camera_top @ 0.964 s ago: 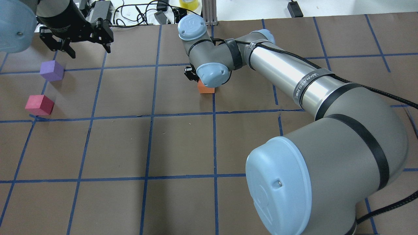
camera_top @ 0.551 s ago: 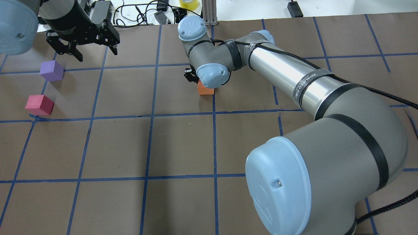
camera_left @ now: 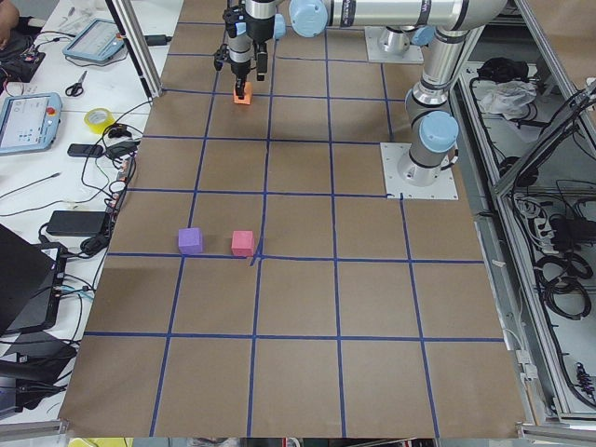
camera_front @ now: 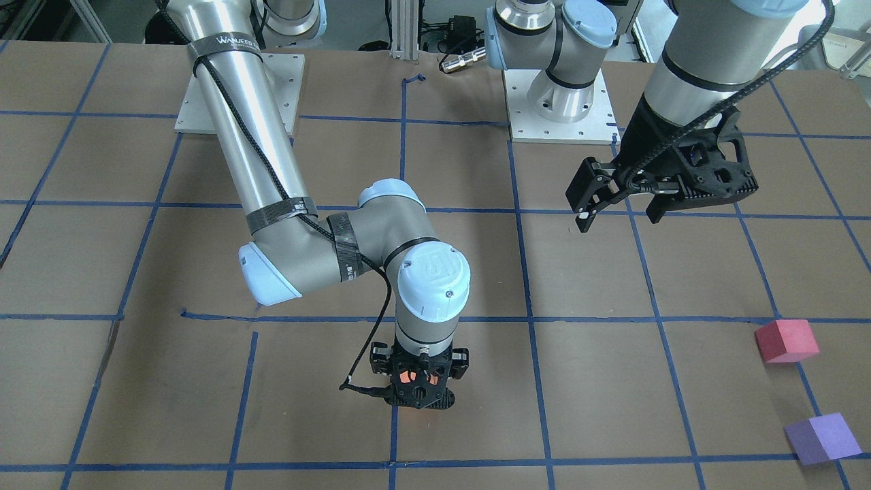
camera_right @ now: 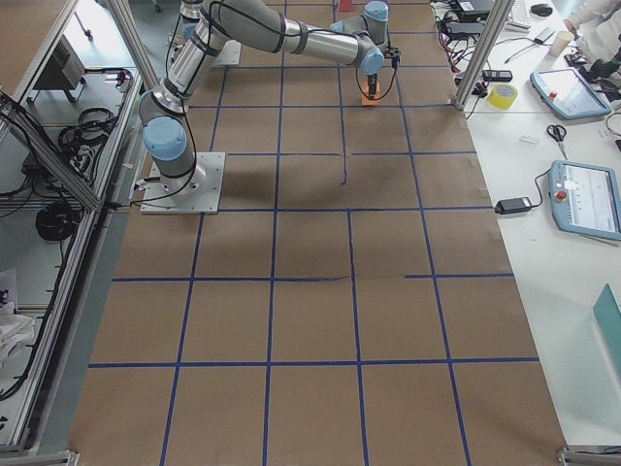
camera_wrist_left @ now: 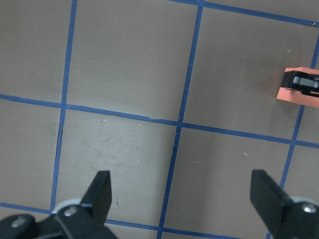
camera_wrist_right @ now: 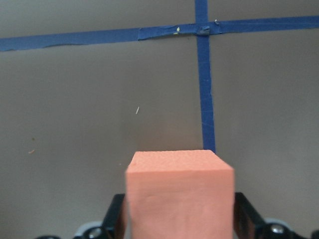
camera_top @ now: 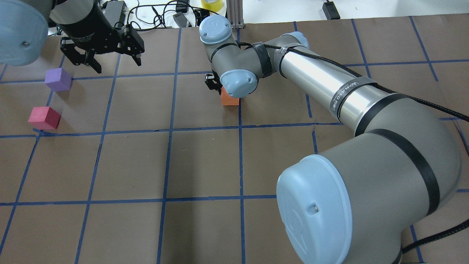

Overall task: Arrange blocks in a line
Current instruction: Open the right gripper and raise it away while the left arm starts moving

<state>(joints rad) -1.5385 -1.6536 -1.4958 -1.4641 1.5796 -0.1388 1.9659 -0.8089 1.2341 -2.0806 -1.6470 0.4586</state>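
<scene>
The orange block (camera_top: 229, 100) sits near a blue tape crossing at the table's middle, between the opening fingers of my right gripper (camera_front: 415, 393). The right wrist view shows the block (camera_wrist_right: 179, 191) filling the gap between both fingers. In the overhead view the wrist hides most of that gripper. The purple block (camera_top: 58, 79) and the reddish-pink block (camera_top: 44, 118) rest side by side at the table's left. My left gripper (camera_top: 117, 66) hangs open and empty above the table, right of the purple block. The left wrist view shows the orange block (camera_wrist_left: 299, 93) far off.
My right arm (camera_top: 322, 84) stretches low across the table's right half. Cables, a yellow tape roll (camera_top: 212, 4) and an aluminium post (camera_top: 232, 13) lie beyond the far edge. Both arm bases (camera_front: 558, 102) stand at the robot's side.
My left gripper has moved rightward, away from the purple block, still open. My right gripper and the orange block have shifted very slightly. The purple and reddish-pink blocks have not moved.
</scene>
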